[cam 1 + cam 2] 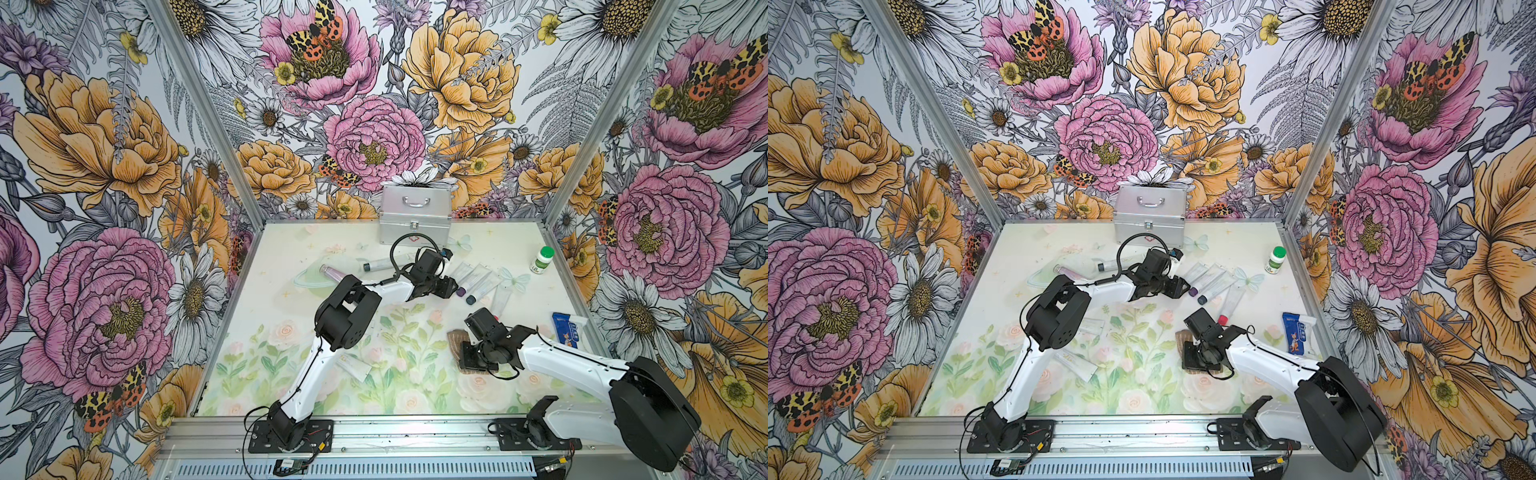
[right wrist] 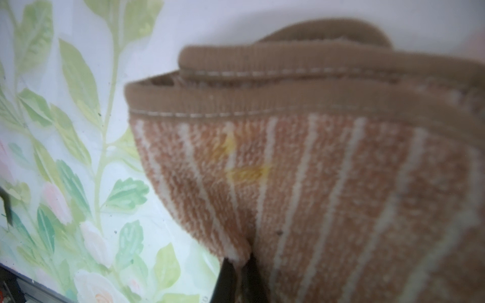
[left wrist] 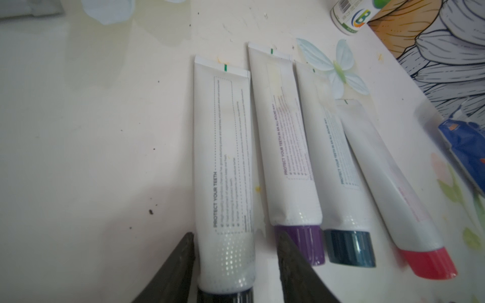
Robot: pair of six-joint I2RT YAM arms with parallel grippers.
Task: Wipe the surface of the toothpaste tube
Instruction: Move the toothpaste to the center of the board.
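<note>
Brown cloth [image 2: 315, 170] pinched in right jaws; left jaws parted astride black-capped tube [image 3: 223, 157], purple-capped tube [image 3: 286, 147] beside.

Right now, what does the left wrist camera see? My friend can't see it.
The left end effector stands open astride the black-capped toothpaste tube lying on the table. Beside it lie a purple-capped tube, a teal-capped tube and a red-capped tube.
</note>
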